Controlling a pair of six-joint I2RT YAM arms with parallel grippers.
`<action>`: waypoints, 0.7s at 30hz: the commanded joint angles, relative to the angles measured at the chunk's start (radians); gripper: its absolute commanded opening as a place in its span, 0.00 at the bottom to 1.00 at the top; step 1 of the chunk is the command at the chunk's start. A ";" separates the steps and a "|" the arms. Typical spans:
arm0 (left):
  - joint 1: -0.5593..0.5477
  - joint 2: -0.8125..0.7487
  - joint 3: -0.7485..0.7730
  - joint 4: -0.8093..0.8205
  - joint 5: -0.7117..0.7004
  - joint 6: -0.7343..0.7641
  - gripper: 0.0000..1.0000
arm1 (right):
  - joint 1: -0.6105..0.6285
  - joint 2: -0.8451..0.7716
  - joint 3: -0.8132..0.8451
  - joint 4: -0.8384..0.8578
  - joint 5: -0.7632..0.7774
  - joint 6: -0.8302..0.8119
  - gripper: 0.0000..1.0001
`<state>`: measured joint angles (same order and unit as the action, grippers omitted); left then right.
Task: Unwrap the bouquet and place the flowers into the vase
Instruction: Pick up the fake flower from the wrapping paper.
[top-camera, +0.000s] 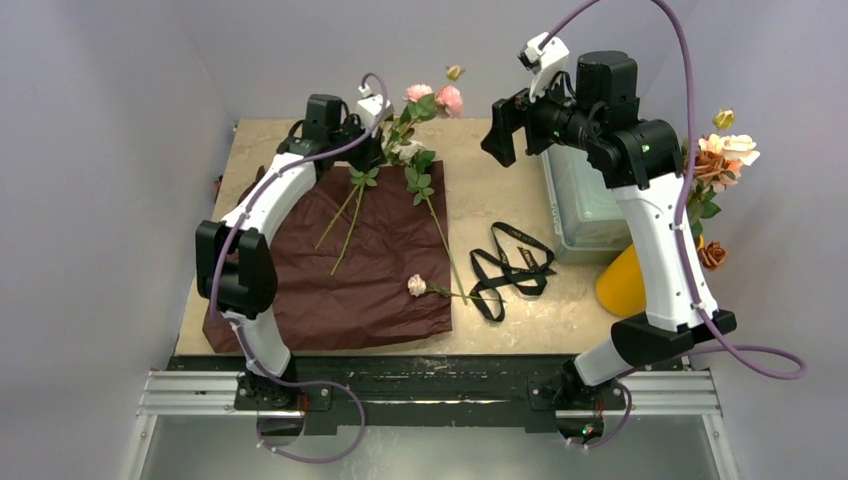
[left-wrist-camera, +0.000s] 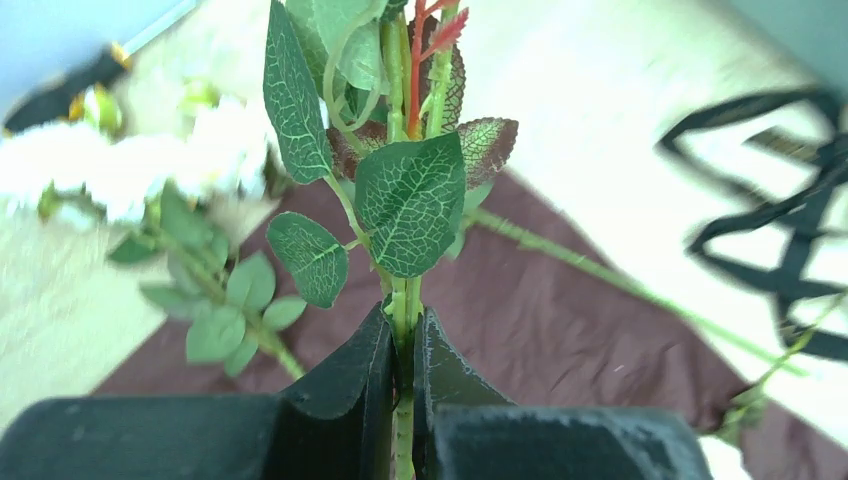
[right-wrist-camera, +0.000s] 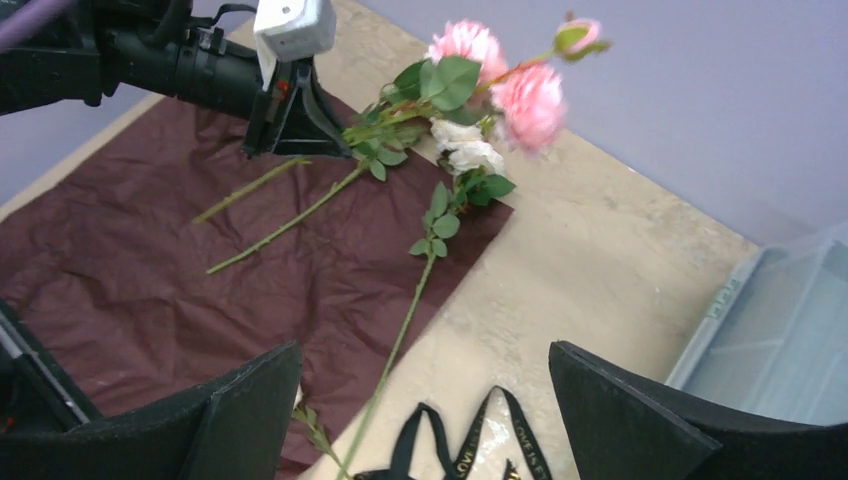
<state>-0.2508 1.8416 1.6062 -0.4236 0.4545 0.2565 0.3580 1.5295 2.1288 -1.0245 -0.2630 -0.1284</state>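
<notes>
Item: pink rose stem (left-wrist-camera: 404, 300), upper centre of the overhead view, clamped in left gripper (left-wrist-camera: 404, 350). Right gripper (right-wrist-camera: 425, 385): jaws apart. Vase (top-camera: 620, 285): right edge. Handling: lift clear of maroon paper (top-camera: 370, 270) and enter the vase stem-first.

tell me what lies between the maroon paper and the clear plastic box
The black ribbon lies there on the table; the top view shows it.

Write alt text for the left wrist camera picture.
The left claw is shut on a leafy green flower stem. Below lie the maroon paper, blurred white roses at left and a black ribbon at right.
</notes>
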 joint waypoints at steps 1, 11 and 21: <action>0.008 -0.121 -0.007 0.251 0.265 -0.235 0.00 | 0.003 -0.034 -0.030 0.144 -0.114 0.070 0.98; -0.064 -0.214 -0.163 1.002 0.481 -0.795 0.00 | 0.003 0.030 0.021 0.241 -0.274 0.181 0.98; -0.222 -0.174 -0.181 1.382 0.517 -1.130 0.00 | 0.002 0.056 0.025 0.427 -0.417 0.310 0.96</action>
<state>-0.4438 1.6627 1.4250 0.7258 0.9337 -0.7147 0.3580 1.6085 2.1273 -0.7300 -0.6025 0.1051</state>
